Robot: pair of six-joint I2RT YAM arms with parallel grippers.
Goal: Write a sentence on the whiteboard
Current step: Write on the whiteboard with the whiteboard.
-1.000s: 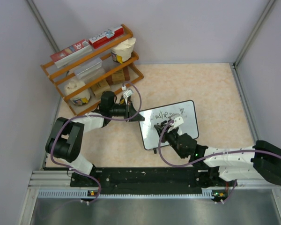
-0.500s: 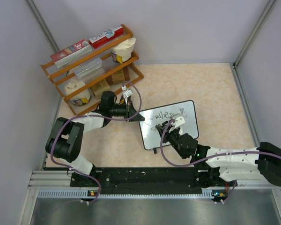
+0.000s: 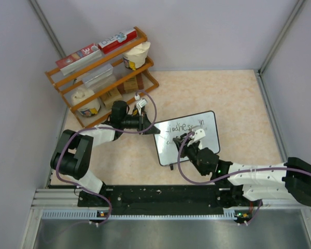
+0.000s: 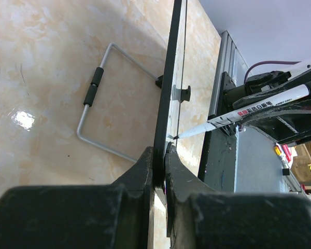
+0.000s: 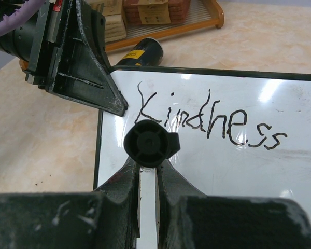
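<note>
Marker (image 4: 249,108) tip is touching the whiteboard (image 3: 168,151), which is sitting propped up on the counter (image 3: 233,98) between your two arms. Your left tool (image 4: 159,158) is pinching the board's black frame at its left edge, jaws almost closed on it. That is probably bracing the board so it is not sliding or tipping back on its wire stand (image 4: 96,104) under the pen's push. Your right tool (image 5: 147,179) is clamping tight on the marker barrel, cap end facing its camera, aiming the nib at the white surface. The sentence (image 5: 207,122) is reading "Kindness", with a short mark showing further right from overhead. The nib is sitting below the K, so you are likely starting a second line
</note>
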